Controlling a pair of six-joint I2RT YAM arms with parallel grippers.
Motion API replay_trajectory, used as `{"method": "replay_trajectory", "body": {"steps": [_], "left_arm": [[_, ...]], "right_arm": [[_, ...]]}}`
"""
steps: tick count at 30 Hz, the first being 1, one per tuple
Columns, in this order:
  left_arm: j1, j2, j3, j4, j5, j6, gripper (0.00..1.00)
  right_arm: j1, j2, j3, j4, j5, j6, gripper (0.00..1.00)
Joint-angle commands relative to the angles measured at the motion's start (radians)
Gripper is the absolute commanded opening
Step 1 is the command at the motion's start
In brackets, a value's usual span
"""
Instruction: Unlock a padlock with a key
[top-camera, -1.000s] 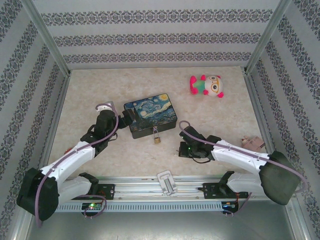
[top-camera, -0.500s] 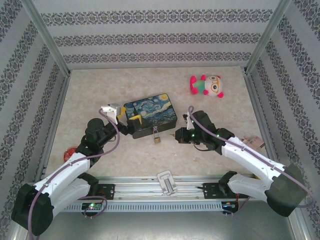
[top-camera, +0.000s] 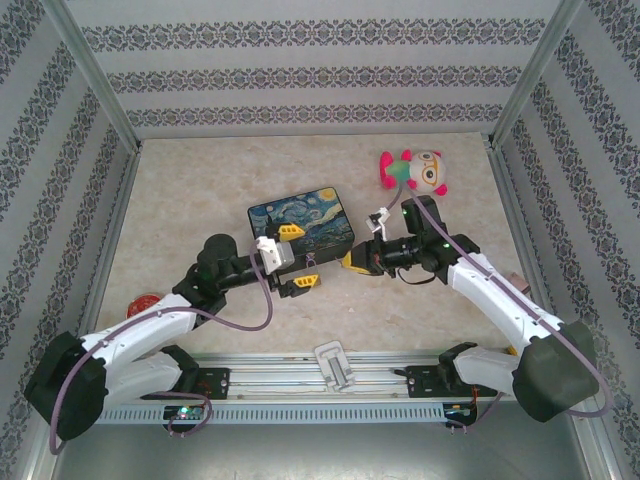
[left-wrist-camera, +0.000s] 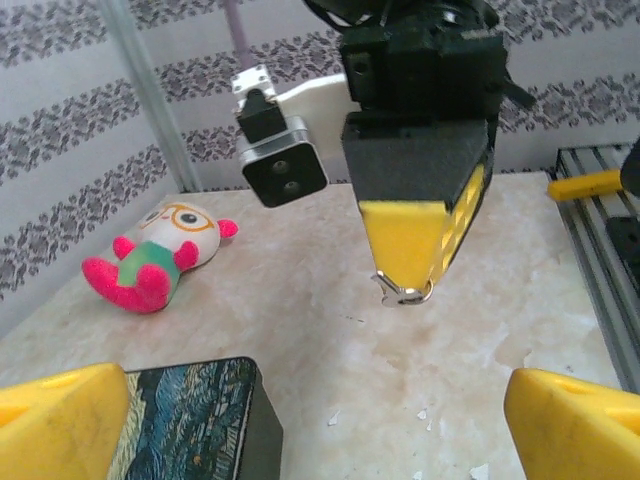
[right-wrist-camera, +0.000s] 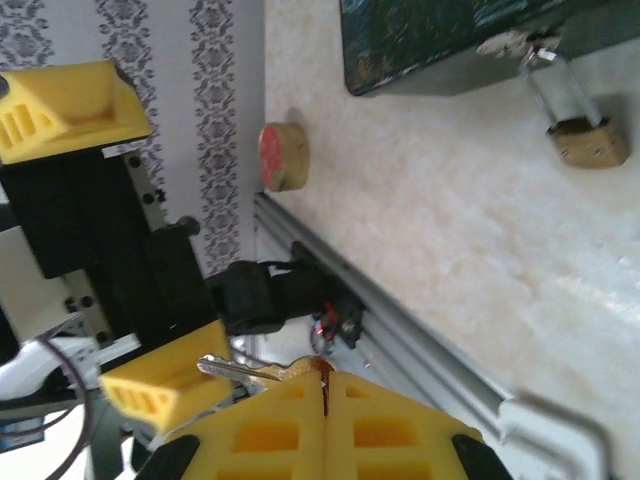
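On marbled tabletop (top-camera: 180, 200) lies the brass padlock (right-wrist-camera: 582, 142); right tool (right-wrist-camera: 325, 380) pinches slim key (right-wrist-camera: 245, 371), left tool (top-camera: 297, 257) apart.

Brass on the padlock (right-wrist-camera: 585, 140) body, silvery on its shackle. Silvery, golden toward the head, on the key (right-wrist-camera: 255, 371). Dark blue swirls with yellow spots on the tin (top-camera: 305, 220). Yellow on the fingers of the left claw (top-camera: 297, 258) and right claw (top-camera: 350, 261), black behind. Pink, green and white on the plush toy (top-camera: 415, 170). Cream marbling on the bench (top-camera: 200, 180); grey ornamental bands on white walls (top-camera: 320, 80).
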Motion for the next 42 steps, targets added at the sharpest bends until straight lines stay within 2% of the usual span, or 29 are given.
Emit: {"method": "replay_trajectory", "body": {"steps": [1,4,6,9,12,14,16,18,22,30,37,42], "left_arm": [[-0.013,0.050,0.054,0.028,0.115,0.099,0.93],[-0.013,0.106,0.099,0.030,0.210,0.126,0.84],[-0.012,0.139,0.137,-0.018,0.260,0.162,0.82],[-0.014,0.172,0.209,-0.163,0.316,0.247,0.82],[-0.013,0.190,0.281,-0.342,0.360,0.326,0.75],[-0.013,0.195,0.314,-0.431,0.369,0.374,0.68],[-0.014,0.202,0.339,-0.494,0.362,0.409,0.52],[-0.019,0.212,0.363,-0.553,0.347,0.454,0.46],[-0.045,0.230,0.391,-0.620,0.275,0.541,0.47],[-0.083,0.284,0.439,-0.656,0.203,0.644,0.47],[-0.104,0.302,0.446,-0.642,0.188,0.683,0.47],[-0.118,0.313,0.466,-0.667,0.182,0.714,0.41]], "right_arm": [[-0.010,-0.003,0.012,-0.043,-0.125,0.027,0.00],[-0.009,-0.002,0.003,-0.054,-0.137,0.025,0.00],[-0.010,-0.002,0.001,-0.062,-0.137,0.021,0.00],[-0.010,-0.001,0.002,-0.086,-0.134,0.001,0.00],[-0.010,0.008,0.014,-0.130,-0.130,-0.029,0.00],[-0.010,0.019,0.032,-0.179,-0.120,-0.063,0.00],[-0.010,0.033,0.048,-0.215,-0.115,-0.089,0.00],[-0.011,0.043,0.054,-0.227,-0.116,-0.092,0.00],[-0.010,0.063,0.067,-0.245,-0.118,-0.098,0.00],[-0.007,0.080,0.080,-0.263,-0.110,-0.098,0.00],[0.002,0.087,0.075,-0.263,-0.101,-0.098,0.00],[0.006,0.095,0.078,-0.261,-0.096,-0.099,0.00]]}}
